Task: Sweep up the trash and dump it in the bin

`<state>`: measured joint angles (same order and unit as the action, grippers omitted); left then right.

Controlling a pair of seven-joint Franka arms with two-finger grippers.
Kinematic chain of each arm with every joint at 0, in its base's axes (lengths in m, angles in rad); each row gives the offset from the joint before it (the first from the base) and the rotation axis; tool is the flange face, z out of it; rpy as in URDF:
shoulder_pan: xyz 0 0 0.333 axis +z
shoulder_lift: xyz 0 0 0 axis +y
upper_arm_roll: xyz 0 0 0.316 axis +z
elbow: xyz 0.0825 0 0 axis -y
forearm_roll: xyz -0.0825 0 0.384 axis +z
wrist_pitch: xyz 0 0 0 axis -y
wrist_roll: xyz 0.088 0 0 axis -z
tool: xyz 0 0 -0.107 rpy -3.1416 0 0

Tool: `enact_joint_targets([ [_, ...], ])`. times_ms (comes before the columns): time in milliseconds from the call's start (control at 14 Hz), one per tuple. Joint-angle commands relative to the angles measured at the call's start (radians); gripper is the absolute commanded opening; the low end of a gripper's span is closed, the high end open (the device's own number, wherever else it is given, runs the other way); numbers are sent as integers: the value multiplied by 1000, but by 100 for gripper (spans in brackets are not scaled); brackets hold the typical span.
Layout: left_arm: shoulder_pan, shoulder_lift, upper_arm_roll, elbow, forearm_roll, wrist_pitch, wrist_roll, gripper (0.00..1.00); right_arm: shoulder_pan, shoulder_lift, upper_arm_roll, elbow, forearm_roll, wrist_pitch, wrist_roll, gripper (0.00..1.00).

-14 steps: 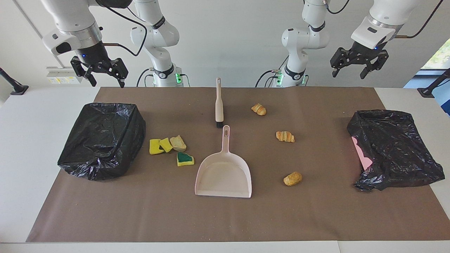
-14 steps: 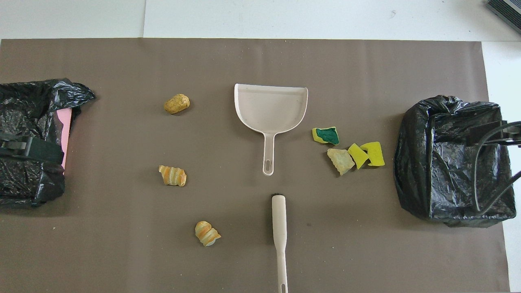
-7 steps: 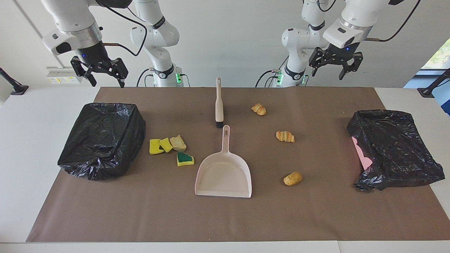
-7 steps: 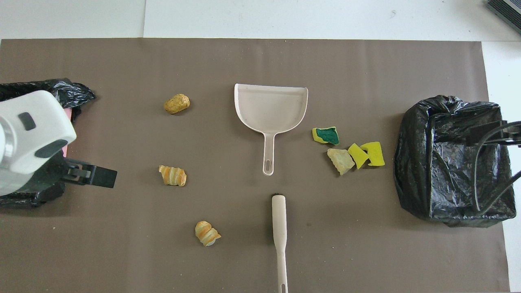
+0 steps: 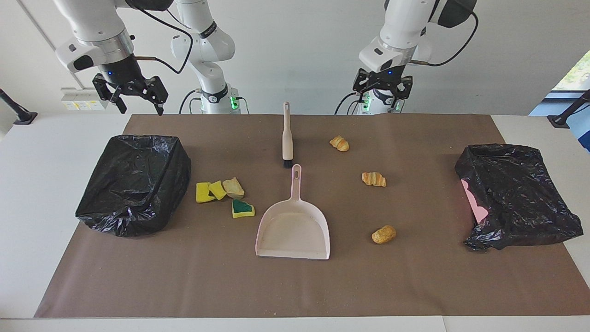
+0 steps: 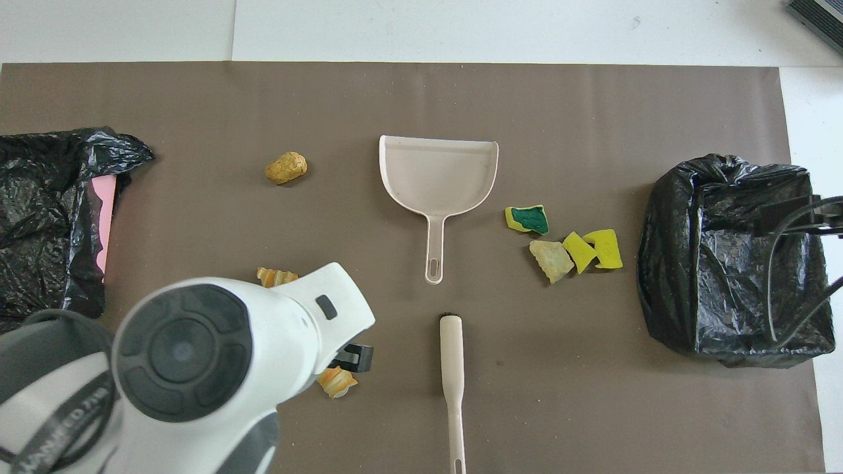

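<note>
Looks barely begun: shows nothing swept, nothing dumped, no tool picked up.

Finds the left gripper (image 5: pixel 381 94) up in the air over the robots' edge of the brown mat (image 5: pixel 415 286), jaws spread and empty, touching nothing. In the overhead view, hides part of the nearest pastry (image 5: pixel 339 143), yet hangs well clear of it in the facing view. Finds the right gripper (image 5: pixel 140 109) waiting high by the table edge near the bin (image 5: pixel 133 184), jaws likewise released, grasping nothing.

Shows the brush (image 5: pixel 287 133) lying flat mid-mat, handle toward the robots, bristles just short of the dustpan's handle tip. Shows the dustpan (image 5: pixel 293 228) flat too, mouth pointing away from the robots, with no piece inside.

Counts all the trash loose on the mat:
- toward the left arm's end, the nearest pastry, the middle pastry (image 5: pixel 374 179) and the farthest pastry (image 5: pixel 384 234), well apart from one another
- between dustpan and bin, two yellow sponge chunks (image 5: pixel 203 192) touching the bread chunk (image 5: pixel 233 187), with the green-topped sponge chunk (image 5: pixel 242 209) just beside the pan

Notes the bin, lined with a black bag, at the right arm's end, and a second black bag (image 5: pixel 516 193) over something pink at the left arm's end.

Leaves, by this reading, everything: taking up brush and pan, sweeping both groups in, tipping the load into the bin
</note>
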<state>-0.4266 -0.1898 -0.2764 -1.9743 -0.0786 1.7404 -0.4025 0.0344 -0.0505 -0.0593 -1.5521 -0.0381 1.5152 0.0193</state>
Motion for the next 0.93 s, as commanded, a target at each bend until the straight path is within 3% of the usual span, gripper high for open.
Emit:
enact_joint_targets([
  [0,-140,-33,22,-133,-10,129,-114,100,-11,-29,1,-43,20,23,-33,100],
  [215,-297,27,22,-218,-26,280,-267,100,-11,-31,1,-45,20,25,-35,100],
  [502,-411,137,20,-256,-32,476,-438,100,-13,-31,1,-45,20,23,-35,100],
  [860,-468,230,20,-258,-36,524,-498,100,-13,-31,1,-45,20,23,-35,100],
])
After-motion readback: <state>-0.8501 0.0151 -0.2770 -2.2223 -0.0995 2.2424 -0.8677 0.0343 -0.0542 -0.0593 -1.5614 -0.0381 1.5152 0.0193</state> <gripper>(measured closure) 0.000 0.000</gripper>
